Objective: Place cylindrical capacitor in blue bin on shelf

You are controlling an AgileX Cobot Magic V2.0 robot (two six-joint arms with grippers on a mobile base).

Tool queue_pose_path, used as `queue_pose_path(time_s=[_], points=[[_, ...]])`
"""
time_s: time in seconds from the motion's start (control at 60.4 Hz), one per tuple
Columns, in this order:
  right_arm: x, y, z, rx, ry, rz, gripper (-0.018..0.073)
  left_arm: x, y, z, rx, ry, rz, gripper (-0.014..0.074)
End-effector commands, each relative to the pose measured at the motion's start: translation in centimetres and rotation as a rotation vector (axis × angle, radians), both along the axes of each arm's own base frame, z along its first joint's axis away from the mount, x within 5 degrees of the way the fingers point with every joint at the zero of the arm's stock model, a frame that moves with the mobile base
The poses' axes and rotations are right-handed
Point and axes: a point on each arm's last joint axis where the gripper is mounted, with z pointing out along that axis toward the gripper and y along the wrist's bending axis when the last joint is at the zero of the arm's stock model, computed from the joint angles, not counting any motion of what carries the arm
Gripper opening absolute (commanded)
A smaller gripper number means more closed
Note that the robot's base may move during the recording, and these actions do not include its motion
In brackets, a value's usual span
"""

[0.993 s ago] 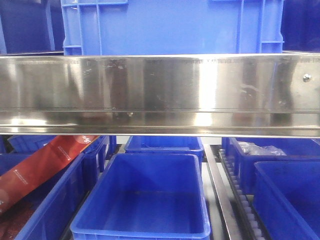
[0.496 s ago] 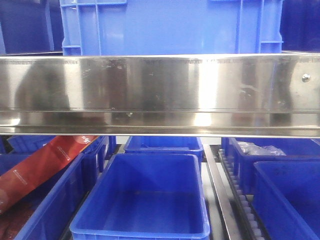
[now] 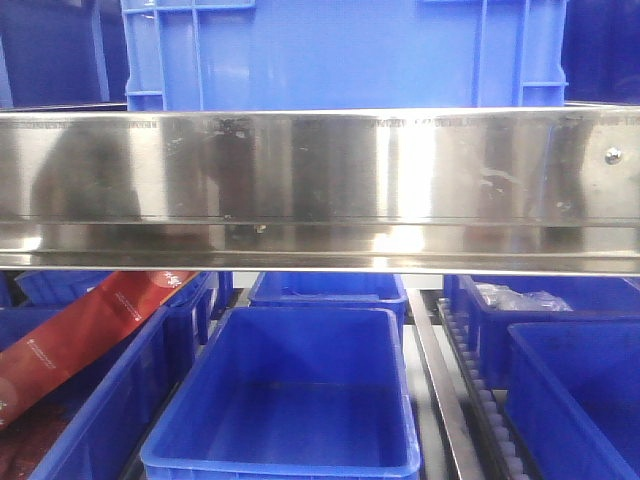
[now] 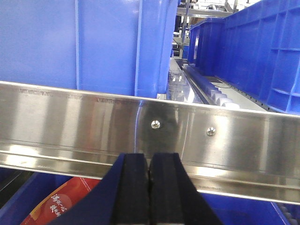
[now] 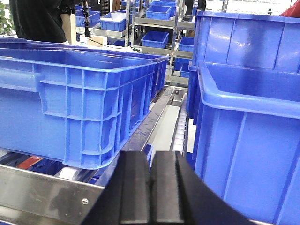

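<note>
Two grippers, left and right, pinched closed on nothing seen | capacitor not visible | empty blue bin bottom middle, under shelf rail.

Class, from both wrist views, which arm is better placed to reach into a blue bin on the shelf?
Probably the right gripper: it sits near the rim of the open blue plastic bin, while the left gripper faces the shiny steel shelf rail. Both jaws are shut; no capacitor shows.
</note>
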Motion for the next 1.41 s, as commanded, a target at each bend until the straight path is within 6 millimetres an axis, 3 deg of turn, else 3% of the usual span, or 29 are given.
queue_pose_path(time_s=[0.0,0.347,0.48,0.662,0.927,1.39], points=[[-0.1,-0.1,0.2,0.0,-0.023,-0.011,-0.0151,-0.1,0.0,0.3,-0.006,-0.03,-0.004,-0.0111],[0.2,-0.1,0.0,-0.001,-0.03,-0.024,-0.0151,-0.1,0.0,0.3,-0.006,-0.03,-0.004,-0.0111],[1.4,-0.2,-1.2,0.001,-0.083,-0.143,-0.0151,-0.1,0.0,0.3,-0.006,-0.03,-0.004,-0.0111],[2.6,-0.4,-5.0,0.051,-0.082,-0.247,-0.0151,-0.1,0.0,0.3,-0.006,-0.03,-0.004,-0.0111],[4.7,-0.8,-13.0,0.064,-0.01,-0.298,-0.0151,-0.1,0.0,0.3,-0.006,-0.03,-0.004,-0.0111],[4.7,-0.9,-13.2,0.053,0.0,-0.299,-0.0151,-0.1,0.0,0.3,-0.006,-0.03,-0.004,-0.0111]])
